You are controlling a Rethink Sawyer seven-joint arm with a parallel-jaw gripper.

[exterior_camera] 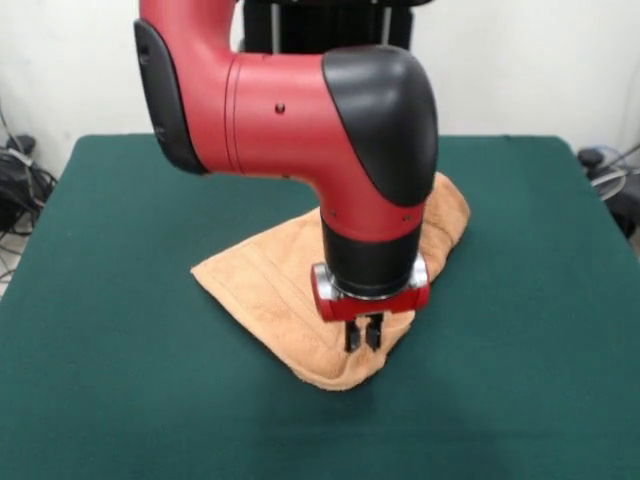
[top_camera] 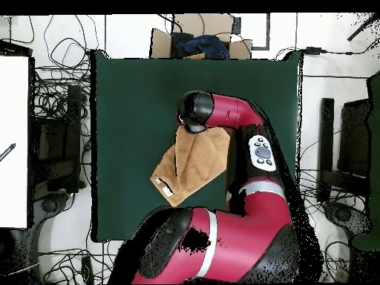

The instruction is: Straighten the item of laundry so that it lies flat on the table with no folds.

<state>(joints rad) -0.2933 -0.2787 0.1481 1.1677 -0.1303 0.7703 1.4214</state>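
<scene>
the towel [exterior_camera: 270,290], peach-orange, lies bunched and folded near the middle of the green table [exterior_camera: 110,390] in the front view. here the gripper [exterior_camera: 363,335] shows below the red wrist, its two dark fingers close together, tips down at the towel's near fold; whether they pinch cloth is unclear. from overhead, the towel [top_camera: 191,167] shows a white tag on one edge, while the arm's elbow hides the gripper.

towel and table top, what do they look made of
Towel: looks like soft terry cloth, peach-orange, matte, with woven border bands and a rounded, floppy fold. Table: covered in what seems a dark green felt-like cloth, matte and even, no shine.
</scene>
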